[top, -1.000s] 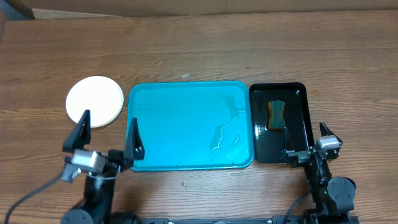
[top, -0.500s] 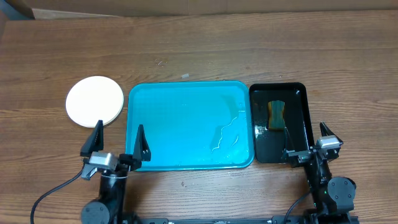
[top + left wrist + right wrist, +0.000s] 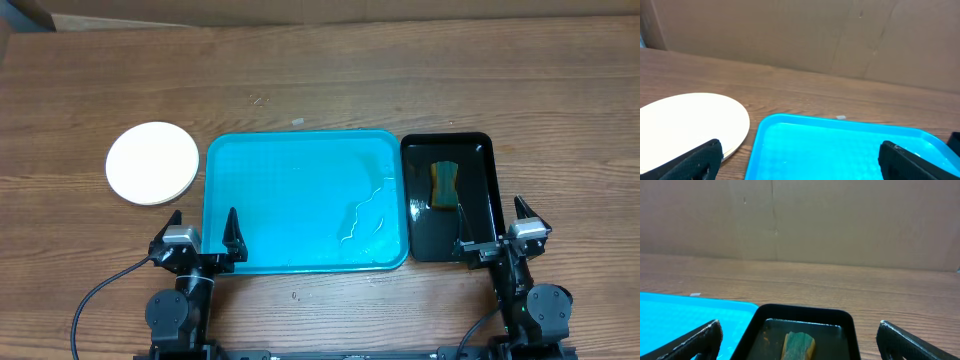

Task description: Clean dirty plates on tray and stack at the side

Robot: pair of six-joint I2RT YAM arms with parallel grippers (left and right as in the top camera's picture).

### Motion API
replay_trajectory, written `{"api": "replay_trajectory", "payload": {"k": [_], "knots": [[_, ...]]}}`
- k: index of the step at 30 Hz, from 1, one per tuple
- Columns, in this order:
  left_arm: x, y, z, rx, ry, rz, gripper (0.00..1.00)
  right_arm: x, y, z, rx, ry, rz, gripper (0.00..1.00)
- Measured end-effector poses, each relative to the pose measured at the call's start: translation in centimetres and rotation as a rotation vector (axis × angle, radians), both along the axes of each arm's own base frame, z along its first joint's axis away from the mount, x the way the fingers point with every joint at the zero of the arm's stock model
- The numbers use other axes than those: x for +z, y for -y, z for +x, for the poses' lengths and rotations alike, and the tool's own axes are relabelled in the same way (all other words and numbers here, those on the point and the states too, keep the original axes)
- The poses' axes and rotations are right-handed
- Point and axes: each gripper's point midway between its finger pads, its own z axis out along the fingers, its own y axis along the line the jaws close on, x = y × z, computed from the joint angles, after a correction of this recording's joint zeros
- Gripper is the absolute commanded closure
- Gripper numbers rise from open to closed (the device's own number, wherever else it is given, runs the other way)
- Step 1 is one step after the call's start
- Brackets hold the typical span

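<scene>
Two claws gape wide, empty: left claw (image 3: 203, 232) at the near-left corner of the tray (image 3: 290, 200), right claw (image 3: 492, 232) off its right side; plates (image 3: 152, 163) stacked on the bench (image 3: 400, 80) left of it.

The surface (image 3: 330, 80) is brown wood-grain board, its grain running side to side. It stretches ahead of the left hand (image 3: 203, 222) and the right hand (image 3: 490, 225) and out to either side of them. Beyond the left hand, at the far edge, stands a plain cardboard wall (image 3: 790, 35) with a slanting crease. Ahead of the right hand the same cardboard shows an upright seam. A small pale speck (image 3: 297, 121) lies on the wood well ahead of the left hand. The light is even and soft.
</scene>
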Motion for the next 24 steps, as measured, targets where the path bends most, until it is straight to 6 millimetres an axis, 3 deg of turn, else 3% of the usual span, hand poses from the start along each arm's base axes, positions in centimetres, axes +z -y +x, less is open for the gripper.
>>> {"api": "replay_trajectory", "payload": {"k": [24], "knots": [[-0.03, -0.16, 0.00, 0.010, -0.001, 0.001, 0.00, 0.01, -0.01, 0.00, 0.000, 0.000, -0.001, 0.00]]}}
